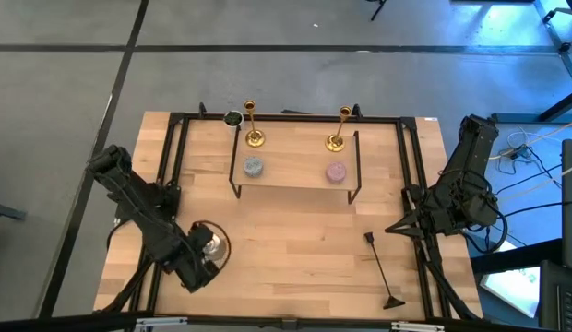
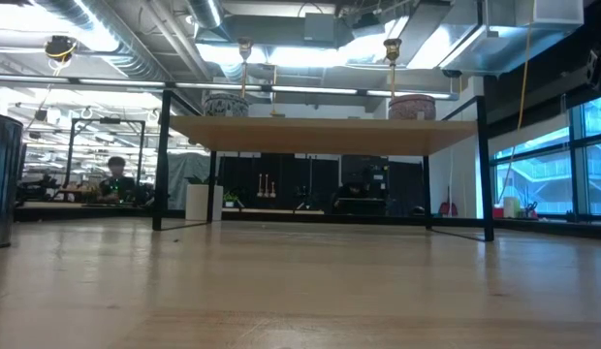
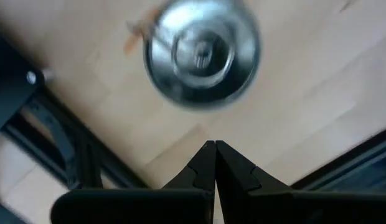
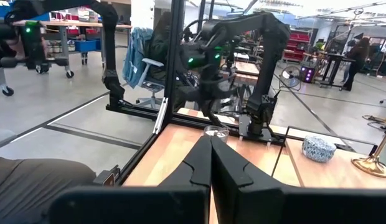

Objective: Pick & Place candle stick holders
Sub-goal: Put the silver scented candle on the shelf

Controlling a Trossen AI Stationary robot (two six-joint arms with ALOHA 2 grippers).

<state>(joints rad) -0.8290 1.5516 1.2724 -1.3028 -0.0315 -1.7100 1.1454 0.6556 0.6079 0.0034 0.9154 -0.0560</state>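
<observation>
Two holders are up on the little raised shelf at the far side of the table, both standing upright and well apart: left holder near the shelf's left end, right holder near its right end. In front of each sits a small round candle, blue-grey candle by the left one, pink candle by the right.

From the low view you mostly see the underside of the shelf, so only the tops of the holders poke above it and the bases are hidden. The right wrist view catches just the flared base of one holder at the frame edge, the rest is cut off.

Left gripper hangs over the near-left part of the table, fingers pressed together with nothing between them, right above a silver tin that looks blurry. In the high view the arm covers part of that tin.

Right gripper is parked at the table's right edge, fingers also closed on nothing. A thin black tool lies on the table near the right side; can't make out what it is.
</observation>
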